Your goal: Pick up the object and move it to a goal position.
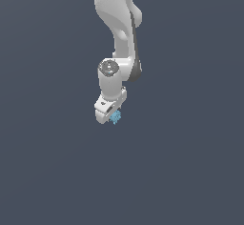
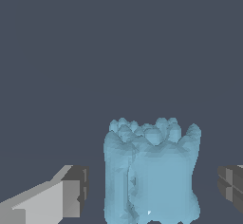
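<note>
The object is a small light-blue lumpy clump with a bumpy top. In the wrist view it stands between the two fingers of my gripper. One fingertip and the other fingertip each keep a narrow gap from the clump's sides, so the gripper is open around it without touching. In the exterior view the object peeks out just beside the lowered white gripper, which hides part of it.
The white-grey arm comes down from the upper edge of the exterior view. A plain dark grey-blue surface fills everything around it.
</note>
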Controlling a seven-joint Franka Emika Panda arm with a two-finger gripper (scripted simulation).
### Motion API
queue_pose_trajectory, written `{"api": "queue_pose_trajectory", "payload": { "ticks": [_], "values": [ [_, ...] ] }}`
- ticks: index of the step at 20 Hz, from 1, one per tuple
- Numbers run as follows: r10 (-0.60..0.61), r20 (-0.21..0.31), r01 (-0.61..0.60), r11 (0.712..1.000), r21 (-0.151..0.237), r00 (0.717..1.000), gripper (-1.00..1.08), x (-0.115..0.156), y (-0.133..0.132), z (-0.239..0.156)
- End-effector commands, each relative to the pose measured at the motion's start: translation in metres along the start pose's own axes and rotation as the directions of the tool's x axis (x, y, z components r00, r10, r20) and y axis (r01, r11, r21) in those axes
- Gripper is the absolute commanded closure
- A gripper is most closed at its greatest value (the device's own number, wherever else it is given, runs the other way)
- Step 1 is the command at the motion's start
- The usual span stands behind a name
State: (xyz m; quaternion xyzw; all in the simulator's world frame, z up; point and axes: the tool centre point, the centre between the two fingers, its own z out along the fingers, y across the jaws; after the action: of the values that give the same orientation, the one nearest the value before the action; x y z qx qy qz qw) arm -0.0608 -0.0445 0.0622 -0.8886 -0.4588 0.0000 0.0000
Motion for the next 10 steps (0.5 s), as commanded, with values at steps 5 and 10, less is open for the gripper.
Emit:
{"api": "queue_pose_trajectory", "payload": {
  "ticks": [5,10],
  "values": [
    [-0.002,0.000,0.002,1.000,0.000,1.000,-0.92,0.000,0.000,0.021],
    [-0.002,0.000,0.002,1.000,0.000,1.000,1.08,0.000,0.000,0.022]
  ]
}}
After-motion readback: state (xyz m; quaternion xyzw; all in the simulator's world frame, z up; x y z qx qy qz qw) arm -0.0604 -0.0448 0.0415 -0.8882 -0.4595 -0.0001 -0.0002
